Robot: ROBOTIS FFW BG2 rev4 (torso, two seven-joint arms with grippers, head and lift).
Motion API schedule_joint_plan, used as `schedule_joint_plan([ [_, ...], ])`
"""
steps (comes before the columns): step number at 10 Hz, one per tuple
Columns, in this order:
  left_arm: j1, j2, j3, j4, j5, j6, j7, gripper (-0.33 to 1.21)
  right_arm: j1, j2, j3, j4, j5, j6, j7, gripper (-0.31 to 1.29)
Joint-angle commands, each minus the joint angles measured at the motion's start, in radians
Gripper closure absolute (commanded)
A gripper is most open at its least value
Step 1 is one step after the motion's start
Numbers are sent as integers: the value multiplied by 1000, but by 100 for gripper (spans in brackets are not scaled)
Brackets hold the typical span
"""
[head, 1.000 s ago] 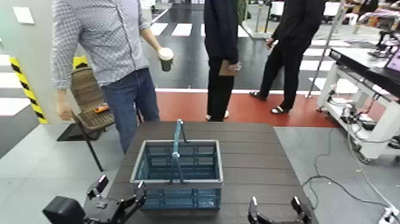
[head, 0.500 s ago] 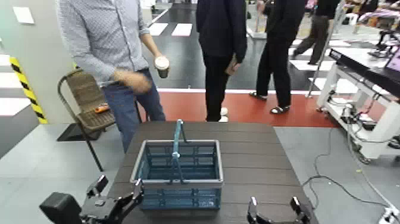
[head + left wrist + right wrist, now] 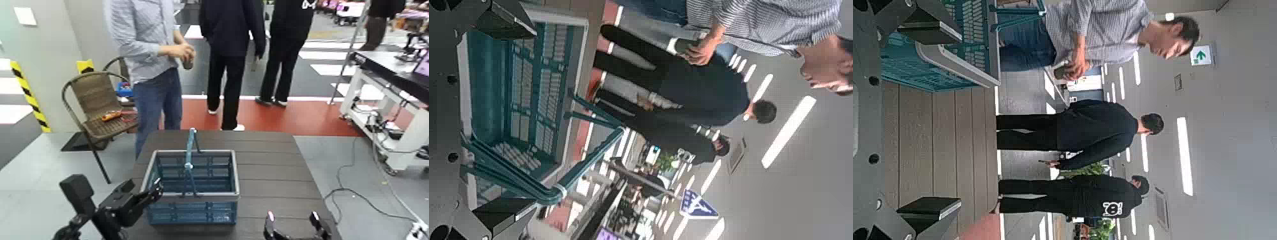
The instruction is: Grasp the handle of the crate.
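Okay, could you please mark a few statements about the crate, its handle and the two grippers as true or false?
1. The handle stands upright over the crate. True.
2. The left gripper has the handle clamped. False: it is open at the crate's near left side, without the handle in its grasp.
3. The right gripper is to the right of the crate, open. True.
4. The crate is full of bottles. False: no bottles show in it.
5. The crate sits on the floor. False: it is on the table.
6. The crate's sides are slotted. True.
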Motion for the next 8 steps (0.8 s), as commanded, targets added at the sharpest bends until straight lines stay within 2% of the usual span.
schedule_joint_plan([
  [1, -92, 44, -1, 61, 105, 117, -22, 11, -1, 2, 1, 1, -2, -2, 1, 15],
  [4, -274, 138, -60, 202, 239, 313, -71, 11, -7, -2, 5, 4, -5, 0, 1, 15],
  [6, -386, 188, -135, 334, 346, 350, -105, 11, -12, -5, 8, 7, -10, 0, 1, 15],
  [8, -470, 221, -202, 416, 415, 354, -116, 11, -17, -5, 11, 14, -14, -3, 4, 15],
])
